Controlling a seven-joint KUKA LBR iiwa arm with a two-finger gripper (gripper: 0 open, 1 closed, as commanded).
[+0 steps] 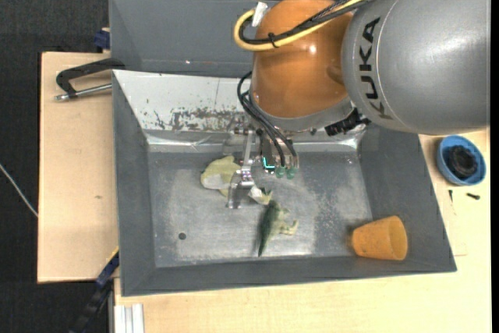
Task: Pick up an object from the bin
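Bin point(132, 191) floor layout, clock from floor centre:
- crumpled lump point(217, 172) just off centre at 10 o'clock
- thin toy point(267, 227) at 6 o'clock, lying along the 1-to-7 line, near the front wall
- small scrap point(288, 227) touching the toy's 3 o'clock side
- cup-shaped piece point(380, 238) on its side at 4 o'clock, in the front corner, well apart from the rest
- tiny speck point(182, 236) at 8 o'clock, alone
- arm point(421, 51) overhangs the 12-to-2 sector

Four loose things in one grey bin point(132, 168).
One orange cup point(380, 238), one pale yellow lump point(217, 172), one thin dark green stalk point(264, 230) and one small pale crumpled scrap point(287, 225); no kind appears twice.
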